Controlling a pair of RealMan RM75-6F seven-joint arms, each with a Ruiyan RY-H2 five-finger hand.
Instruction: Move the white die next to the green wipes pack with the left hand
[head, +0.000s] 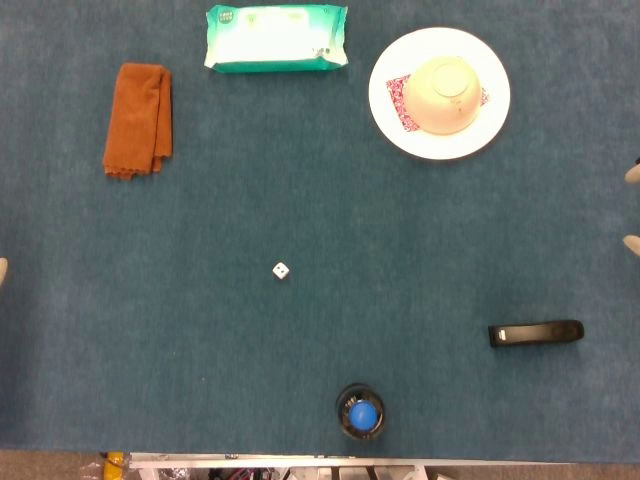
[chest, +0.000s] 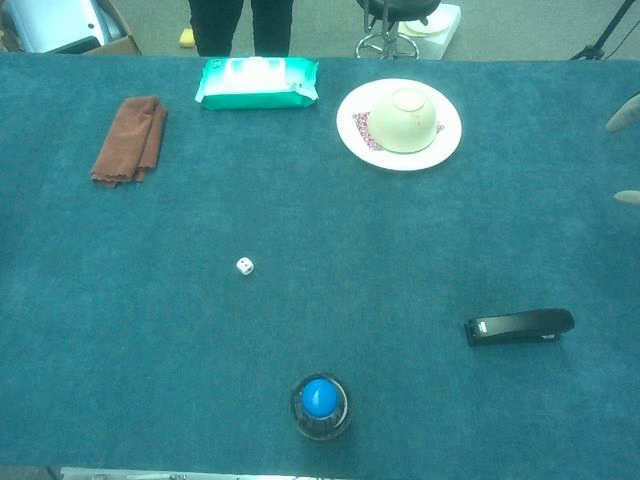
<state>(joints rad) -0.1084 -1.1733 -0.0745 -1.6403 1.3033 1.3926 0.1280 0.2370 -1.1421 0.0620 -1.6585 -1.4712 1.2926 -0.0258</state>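
We see the white die (head: 281, 270) lying alone near the middle of the teal table cover (head: 300, 180), well apart from the green wipes pack (head: 277, 38), which rests flat at the far edge of the table. Nothing touches the die.

Our left hand (head: 2, 270) shows only as a pale tip at the left border of the head view, well away from the die; we cannot tell whether its fingers are spread or closed, and the chest view does not show it. Our right hand (head: 632, 208) appears at the right border in both views as two pale fingertips (chest: 622, 113) set apart from each other with nothing between them, but the rest of the hand is out of frame, so we cannot tell its state either.

To the left of the wipes pack lies a folded rust-brown cloth (head: 138, 119). To the right of the pack sits a white plate (head: 385, 100) bearing an upturned cream bowl (head: 445, 95) over a patterned red piece. A black stapler (head: 536, 333) lies on the right side of the table, nearer to us than the die. A dark bottle with a blue cap (head: 361, 412) stands upright at the near edge.
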